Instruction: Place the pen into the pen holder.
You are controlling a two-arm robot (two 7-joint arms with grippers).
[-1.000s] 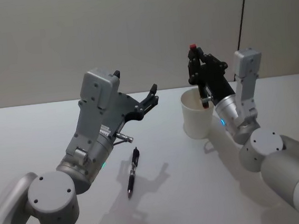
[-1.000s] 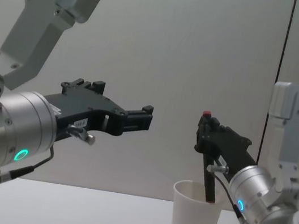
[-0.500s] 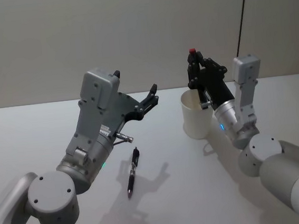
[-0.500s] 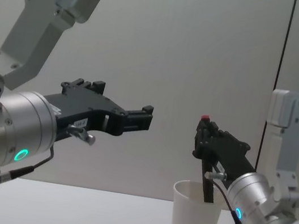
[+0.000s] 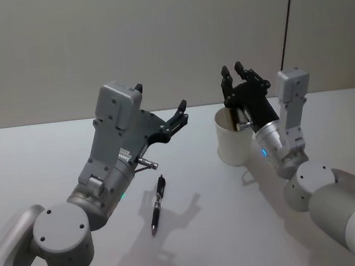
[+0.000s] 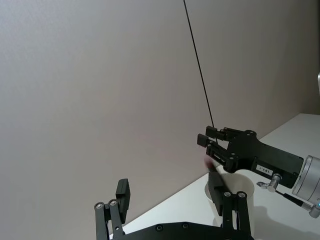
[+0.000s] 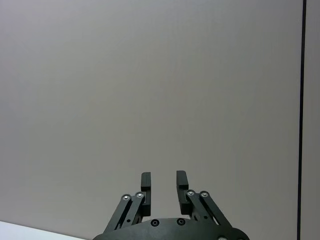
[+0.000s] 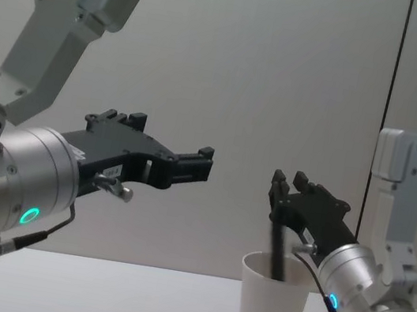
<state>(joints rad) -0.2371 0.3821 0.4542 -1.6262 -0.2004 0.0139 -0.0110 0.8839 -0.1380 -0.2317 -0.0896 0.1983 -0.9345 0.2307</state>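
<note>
The right pincer (image 8: 289,179) hangs directly above the pen holder (image 8: 269,310), its two black fingers spread apart with nothing between them; the right wrist view shows the gap between them empty against the plain wall. Just below that pincer, the pen (image 8: 277,252) stands inside the paper cup as a thin dark stick, leaning a little, with its lower end down in the cup and its upper end rising past the rolled rim to just under the fingertips. Whether the top of the pen touches the fingers cannot be told. The pen holder stands upright on the white bench (image 5: 41,158), straight beneath the right pincer. The left pincer (image 6: 169,181) is held up in the air, well apart from the right pincer and the cup, with its fingers wide open and empty. Below the left pincer and slightly nearer the robot, another dark pen (image 5: 157,204) lies flat on the bench, touched by neither pincer.
</note>
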